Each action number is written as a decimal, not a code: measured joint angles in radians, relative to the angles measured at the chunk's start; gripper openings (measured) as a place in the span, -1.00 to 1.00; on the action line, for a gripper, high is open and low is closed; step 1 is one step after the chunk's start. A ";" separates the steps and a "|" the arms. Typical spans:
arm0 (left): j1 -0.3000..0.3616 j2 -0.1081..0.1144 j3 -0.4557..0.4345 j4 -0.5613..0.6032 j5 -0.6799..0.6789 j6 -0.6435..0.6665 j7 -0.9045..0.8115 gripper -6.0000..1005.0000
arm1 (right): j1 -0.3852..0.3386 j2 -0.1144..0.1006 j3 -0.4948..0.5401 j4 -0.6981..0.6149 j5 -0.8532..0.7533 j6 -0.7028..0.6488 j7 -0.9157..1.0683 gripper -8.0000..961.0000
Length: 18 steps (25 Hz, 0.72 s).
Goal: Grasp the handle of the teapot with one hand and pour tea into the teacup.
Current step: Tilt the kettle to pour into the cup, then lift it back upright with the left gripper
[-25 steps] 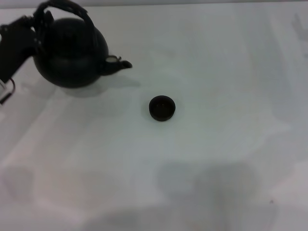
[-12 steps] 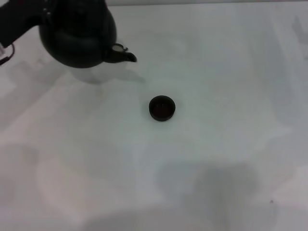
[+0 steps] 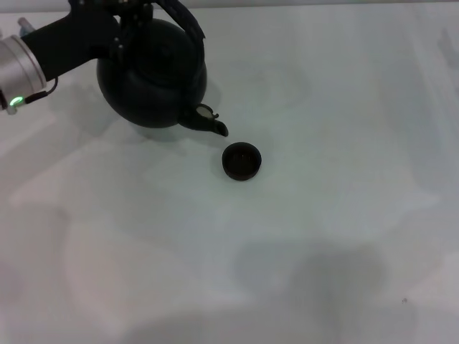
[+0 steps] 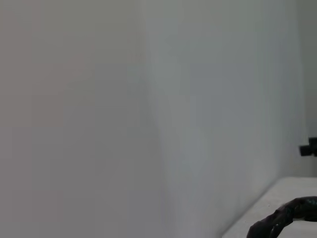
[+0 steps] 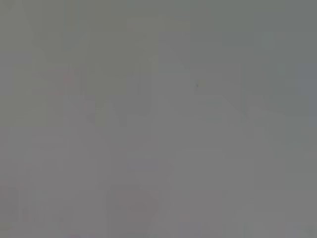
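Observation:
The black teapot [image 3: 152,79] hangs above the white table [image 3: 344,107] at the far left, tilted with its spout [image 3: 209,123] pointing down toward the teacup [image 3: 242,160]. The spout tip ends just up and left of the cup's rim. My left gripper [image 3: 133,10] reaches in from the left edge and is shut on the handle [image 3: 188,21] at the pot's top. A piece of the wrapped handle [image 4: 287,220] shows in the left wrist view. The small dark teacup stands upright near the table's middle. The right gripper is out of view.
The left arm's silver cuff with a green light [image 3: 16,72] crosses the upper left corner. The right wrist view shows only plain grey surface.
The teapot has been carried right, from the far left corner to beside the teacup, and has tipped spout-down. The teacup has not moved.

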 joint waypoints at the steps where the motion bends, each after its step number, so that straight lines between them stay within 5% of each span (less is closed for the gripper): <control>1: -0.004 0.000 0.000 0.000 0.010 -0.002 0.001 -0.72 | 0.000 0.000 0.000 0.000 0.000 0.000 0.000 0.75; 18: -0.089 -0.024 0.000 -0.044 0.103 -0.100 0.004 -0.72 | -0.002 -0.002 0.000 0.009 0.000 0.005 0.000 0.75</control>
